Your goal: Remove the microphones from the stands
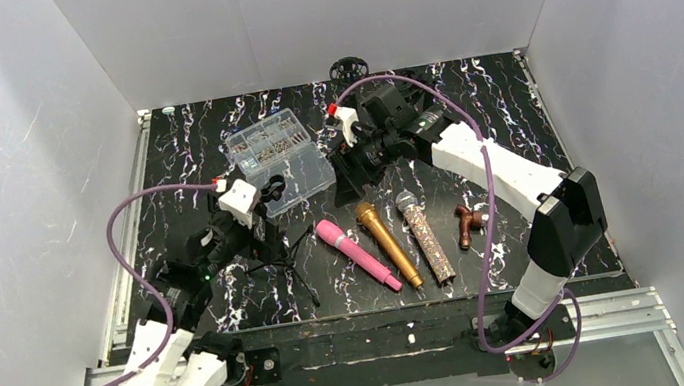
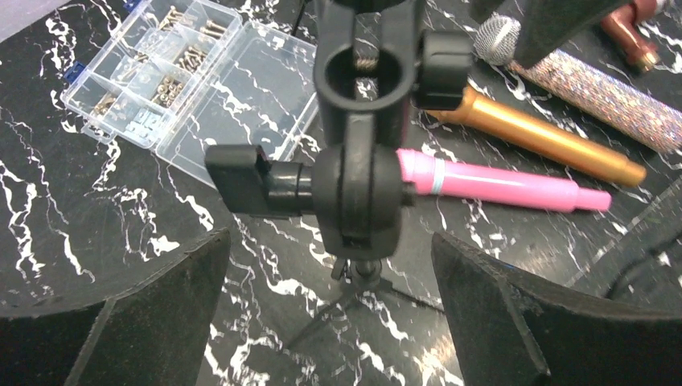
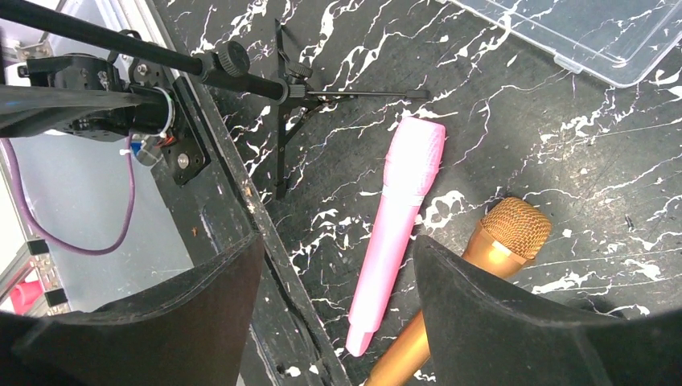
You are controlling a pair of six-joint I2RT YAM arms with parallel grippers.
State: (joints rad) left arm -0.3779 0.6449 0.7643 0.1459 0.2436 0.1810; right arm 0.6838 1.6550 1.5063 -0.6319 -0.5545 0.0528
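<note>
Stand clip [image 2: 358, 185] appears empty; pink microphone [image 2: 499, 185] lies on tabletop [image 2: 72, 201]. Left gripper [image 2: 328, 249] and right gripper [image 3: 338, 249] both spread, holding nothing. Next: retract without toppling it.

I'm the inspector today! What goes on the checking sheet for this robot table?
Surface: black marbled table, no spills seen.
Job's things: stand upright, its clip looks empty; pink microphone lying flat beside it.
Clutter: gold microphone, glitter microphone, small brown piece, clear box of screws.
Tools: left tool open, one finger on each side of the stand, not squeezing; right tool open above the pink microphone, holding nothing.
Cables: a purple cable loops off each arm.
Surroundings: white walls on three sides.
</note>
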